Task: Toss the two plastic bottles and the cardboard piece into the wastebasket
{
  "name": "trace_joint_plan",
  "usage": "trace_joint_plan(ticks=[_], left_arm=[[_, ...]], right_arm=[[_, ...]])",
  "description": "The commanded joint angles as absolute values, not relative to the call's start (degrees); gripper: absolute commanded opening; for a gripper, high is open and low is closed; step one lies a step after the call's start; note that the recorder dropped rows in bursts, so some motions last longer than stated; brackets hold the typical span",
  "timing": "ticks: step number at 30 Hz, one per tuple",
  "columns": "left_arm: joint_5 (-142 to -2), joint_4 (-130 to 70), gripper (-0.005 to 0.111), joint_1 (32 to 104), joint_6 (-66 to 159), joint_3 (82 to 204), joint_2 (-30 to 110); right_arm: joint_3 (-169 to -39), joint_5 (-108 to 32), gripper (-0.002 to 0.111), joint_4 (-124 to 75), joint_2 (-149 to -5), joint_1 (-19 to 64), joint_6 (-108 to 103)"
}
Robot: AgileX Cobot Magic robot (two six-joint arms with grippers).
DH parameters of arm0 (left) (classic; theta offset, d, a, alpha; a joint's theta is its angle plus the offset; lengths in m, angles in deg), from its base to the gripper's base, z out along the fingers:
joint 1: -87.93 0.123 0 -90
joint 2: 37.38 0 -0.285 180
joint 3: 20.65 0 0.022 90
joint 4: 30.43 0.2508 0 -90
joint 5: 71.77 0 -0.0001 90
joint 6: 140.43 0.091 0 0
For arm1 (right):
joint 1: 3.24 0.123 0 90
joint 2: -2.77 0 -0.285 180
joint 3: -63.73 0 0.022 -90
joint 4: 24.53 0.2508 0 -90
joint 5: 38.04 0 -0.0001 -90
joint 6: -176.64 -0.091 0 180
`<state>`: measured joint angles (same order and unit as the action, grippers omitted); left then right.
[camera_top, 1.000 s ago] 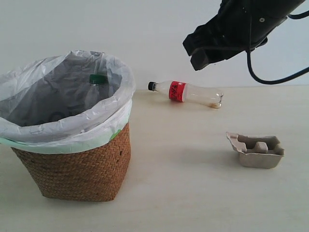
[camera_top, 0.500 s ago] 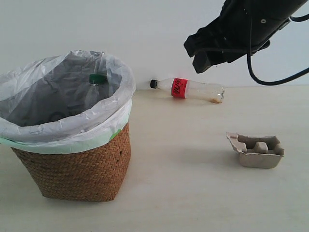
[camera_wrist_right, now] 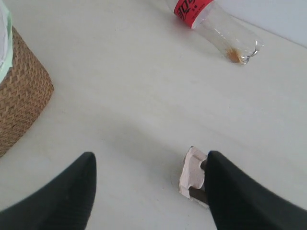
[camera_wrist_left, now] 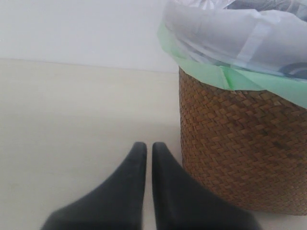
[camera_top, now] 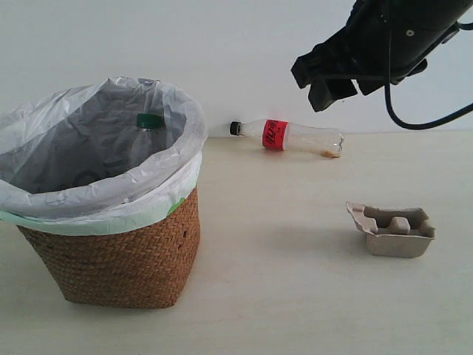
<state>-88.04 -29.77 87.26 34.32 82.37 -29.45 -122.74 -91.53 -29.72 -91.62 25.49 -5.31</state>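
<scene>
The wastebasket, brown wicker with a white bag over its rim, stands at the left. Inside it leans the green-capped bottle. The black-capped bottle with the red label lies on its side by the back wall. The cardboard piece sits on the table at the right. My right gripper hangs open high above the table, holding nothing. In its wrist view the right gripper looks down on the cardboard piece and the black-capped bottle. My left gripper is shut and empty, low beside the wastebasket.
The pale table runs back to a white wall. A black cable loops down from the right arm. In the right wrist view the wastebasket shows at one edge.
The right arm has drifted rightward and slightly down with its gripper open. The black-capped bottle rolled a little toward the wall and now lies still.
</scene>
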Motion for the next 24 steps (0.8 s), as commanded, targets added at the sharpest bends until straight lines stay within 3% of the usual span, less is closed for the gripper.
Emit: trace_joint_plan(ticks=[1,24], left_arm=[[-87.7,-29.5,0.004,87.4,34.0,82.1,-29.6],[-87.7,-29.5,0.004,87.4,34.0,82.1,-29.6]], right_arm=[[-122.5,-92.7,0.058,-30.4,-91.5,25.3,-5.5],[-122.5,-93.9,0.058,-34.4,-91.5,25.3,-7.7]])
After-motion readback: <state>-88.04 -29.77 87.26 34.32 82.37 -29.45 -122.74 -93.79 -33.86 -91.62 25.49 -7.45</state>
